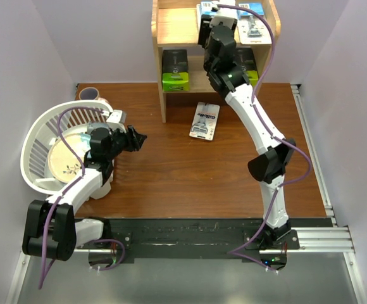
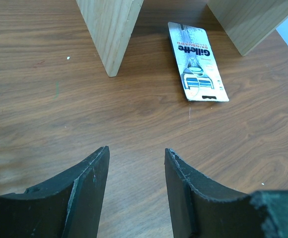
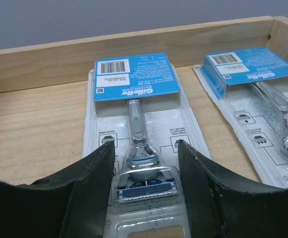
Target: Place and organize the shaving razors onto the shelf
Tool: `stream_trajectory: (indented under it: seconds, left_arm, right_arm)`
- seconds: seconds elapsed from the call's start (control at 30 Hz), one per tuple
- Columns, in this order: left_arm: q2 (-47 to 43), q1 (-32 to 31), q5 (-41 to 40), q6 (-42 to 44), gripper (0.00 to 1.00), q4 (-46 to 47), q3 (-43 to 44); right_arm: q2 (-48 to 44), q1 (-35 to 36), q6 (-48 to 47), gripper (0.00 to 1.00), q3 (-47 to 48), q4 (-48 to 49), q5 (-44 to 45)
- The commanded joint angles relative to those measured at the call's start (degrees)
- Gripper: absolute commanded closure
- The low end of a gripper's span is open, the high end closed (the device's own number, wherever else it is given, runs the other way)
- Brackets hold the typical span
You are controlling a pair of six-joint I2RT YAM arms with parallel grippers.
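The wooden shelf point(image 1: 177, 25) stands at the back of the table. My right gripper point(image 1: 205, 25) is at its top tier, part shut. In the right wrist view its jaws point(image 3: 146, 148) straddle a white-and-blue razor card point(image 3: 134, 114) lying flat on the shelf wood point(image 3: 35, 124), with the fingers against both sides of its clear blister. A second card point(image 3: 258, 94) lies to its right point(image 1: 250, 22). Two black boxes with lime-green ends point(image 1: 175, 69) point(image 1: 252, 68) sit on the lower tier, the right one partly hidden by the arm. A third card point(image 1: 204, 120) point(image 2: 196, 62) lies on the table. My left gripper point(image 1: 139, 138) point(image 2: 136, 153) is open and empty, low over the table.
A white plastic basket point(image 1: 35, 136) holding a plate point(image 1: 66, 158) sits at the left, against my left arm. A cup point(image 1: 90, 94) stands behind it. The shelf's side panels point(image 2: 111, 29) reach the table ahead of my left gripper. White walls close in both sides.
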Motion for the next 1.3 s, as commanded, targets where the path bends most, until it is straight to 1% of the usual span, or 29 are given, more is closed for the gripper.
stream_trajectory:
  seconds: [0.0,0.6,0.77,0.87,1.03,1.13,1.27]
  left_arm:
    - [-1.4,0.5,-0.1,0.07,0.47,1.69,0.38]
    - [-1.67,0.5,0.16,0.25,0.47,1.25,0.73]
    - [-1.76,0.59,0.16,0.42,0.47,1.07,0.9]
    - [-1.93,0.76,0.25,0.51,0.47,0.72,0.99]
    - [-2.72,1.02,0.25,0.68,0.47,0.37,1.08]
    - [-3.16,1.11,0.34,0.6,0.47,0.28,0.91]
    - [-3.78,1.11,0.42,0.25,0.47,0.37,0.47]
  right_arm:
    - [2.07,0.92,-0.5,0.44,2.69,2.98,1.82]
    - [1.98,0.92,-3.67,0.44,0.94,4.47,6.39]
    - [2.42,1.01,-4.55,0.44,1.73,7.2,5.43]
    - [2.25,0.92,-4.72,0.41,2.43,9.65,4.1]
    - [0.05,1.1,-7.09,0.39,2.61,14.66,3.4]
    - [-2.14,1.27,-8.15,0.36,2.87,15.9,3.05]
    - [-6.8,2.24,-7.89,0.35,2.44,15.29,2.79]
